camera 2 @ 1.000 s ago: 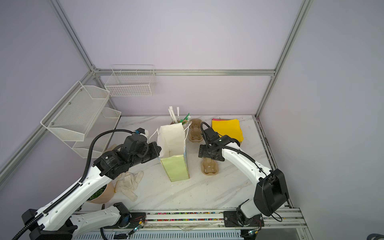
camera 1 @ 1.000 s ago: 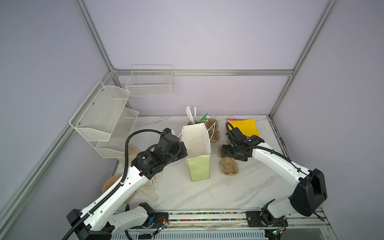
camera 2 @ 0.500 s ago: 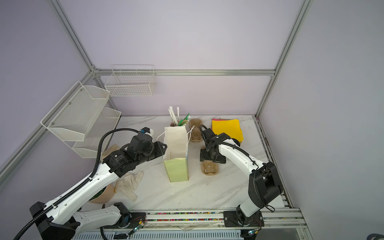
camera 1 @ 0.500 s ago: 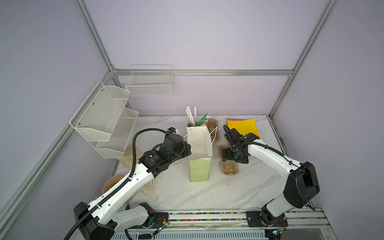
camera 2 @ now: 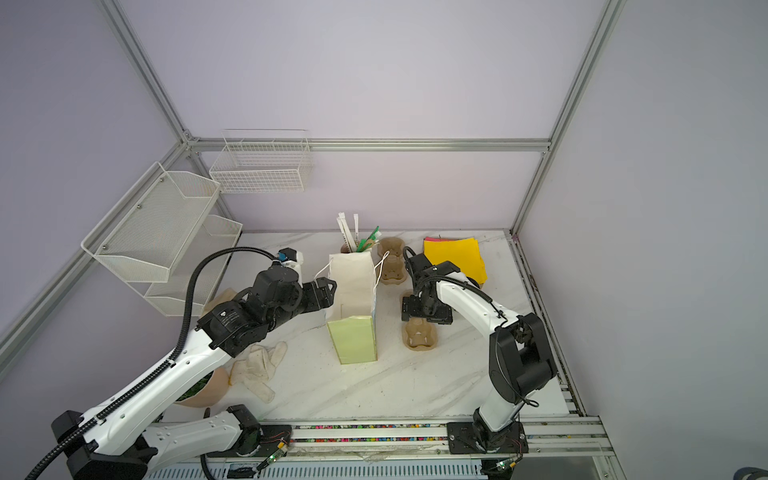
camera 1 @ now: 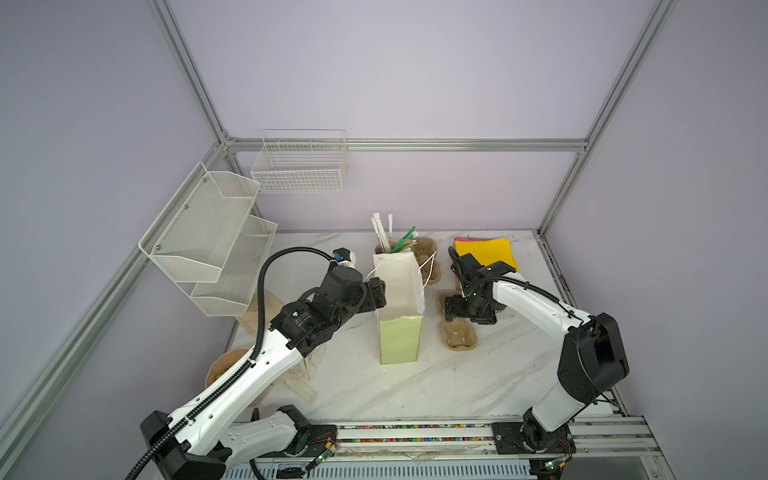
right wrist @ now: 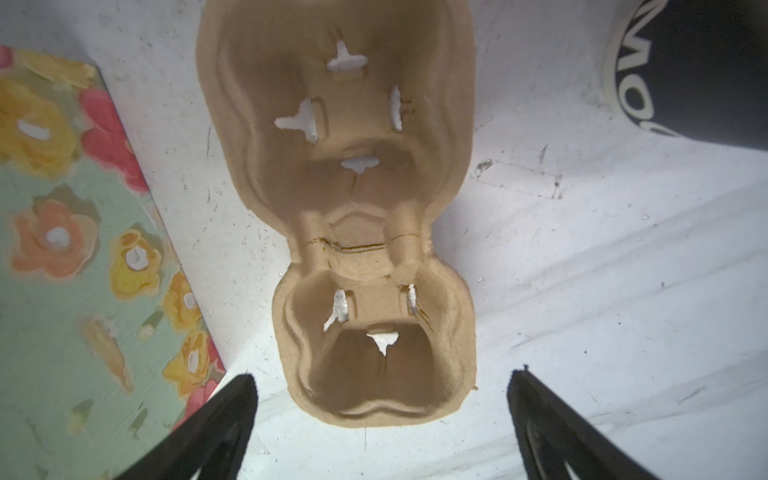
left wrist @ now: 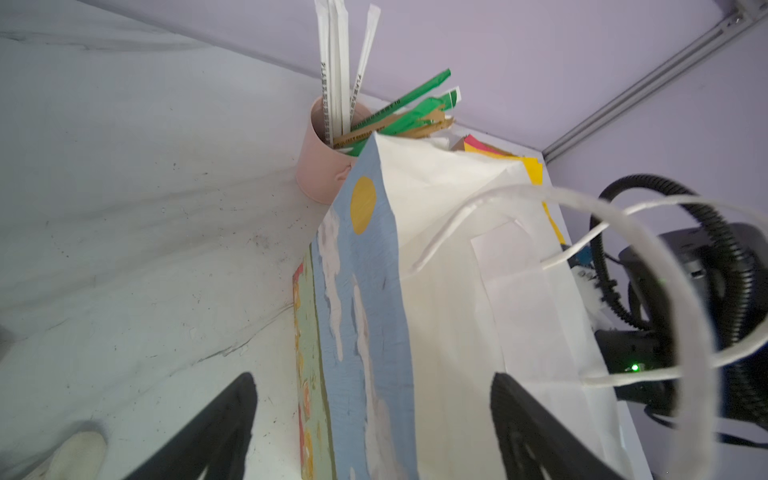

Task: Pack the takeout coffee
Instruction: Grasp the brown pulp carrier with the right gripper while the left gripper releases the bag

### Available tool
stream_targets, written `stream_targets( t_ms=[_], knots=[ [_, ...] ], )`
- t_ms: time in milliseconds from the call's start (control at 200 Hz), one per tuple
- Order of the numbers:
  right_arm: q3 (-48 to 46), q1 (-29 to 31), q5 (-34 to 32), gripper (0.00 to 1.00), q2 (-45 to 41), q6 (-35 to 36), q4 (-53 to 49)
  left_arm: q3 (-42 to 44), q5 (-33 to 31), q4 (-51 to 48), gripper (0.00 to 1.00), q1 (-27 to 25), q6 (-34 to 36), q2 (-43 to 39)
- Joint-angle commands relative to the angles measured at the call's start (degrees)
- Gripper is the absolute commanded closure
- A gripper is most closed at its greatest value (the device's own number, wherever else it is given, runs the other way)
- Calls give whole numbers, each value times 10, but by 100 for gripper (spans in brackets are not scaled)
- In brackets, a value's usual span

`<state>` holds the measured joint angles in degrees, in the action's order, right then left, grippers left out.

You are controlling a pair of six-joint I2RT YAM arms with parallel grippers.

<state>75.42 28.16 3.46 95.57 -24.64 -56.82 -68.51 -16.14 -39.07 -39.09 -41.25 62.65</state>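
The takeout coffee [right wrist: 702,62] shows only in the right wrist view, as a black cup side with white lettering at the frame's edge, beside a brown pulp cup carrier [right wrist: 353,208]; in both top views my right arm hides it. My right gripper [camera 1: 451,309] [camera 2: 409,309] [right wrist: 382,382] hangs open just above that carrier [camera 1: 457,336] [camera 2: 419,336], holding nothing. A white paper bag [camera 1: 399,291] [camera 2: 353,299] [left wrist: 436,270] with a plain green front stands upright mid-table. My left gripper [camera 1: 376,295] [camera 2: 326,293] [left wrist: 372,386] is open, its fingers straddling the bag's left wall near the rim.
A pink cup of straws and stirrers [camera 1: 384,247] [left wrist: 328,166] stands behind the bag, with a second carrier [camera 1: 428,262] and yellow napkins [camera 1: 486,253] at the back right. A pale glove [camera 2: 257,370] and a brown bowl [camera 2: 203,390] lie front left. Wire baskets [camera 1: 208,232] hang on the left wall.
My left gripper has opened from shut at the bag's left rim, and the bag's mouth is still open. The right arm's elbow has swung in, its gripper staying open over the carrier.
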Motion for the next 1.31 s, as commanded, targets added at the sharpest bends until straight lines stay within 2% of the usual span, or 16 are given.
stream_targets(
  t_ms=[0,270,590,955,1300],
  knots=[
    [19,-2,-4,3,19,17,-15,-77,-61,11,0,0,95,-35],
    [20,-2,-16,3,55,35,25,-32,-154,79,0,1,222,-134],
    [13,-2,-5,3,56,41,59,59,-226,155,0,2,307,-203],
    [11,-2,-47,3,67,30,54,114,-259,186,0,3,335,-227],
    [10,5,-47,3,71,24,66,136,-260,195,0,5,336,-241]
  ],
)
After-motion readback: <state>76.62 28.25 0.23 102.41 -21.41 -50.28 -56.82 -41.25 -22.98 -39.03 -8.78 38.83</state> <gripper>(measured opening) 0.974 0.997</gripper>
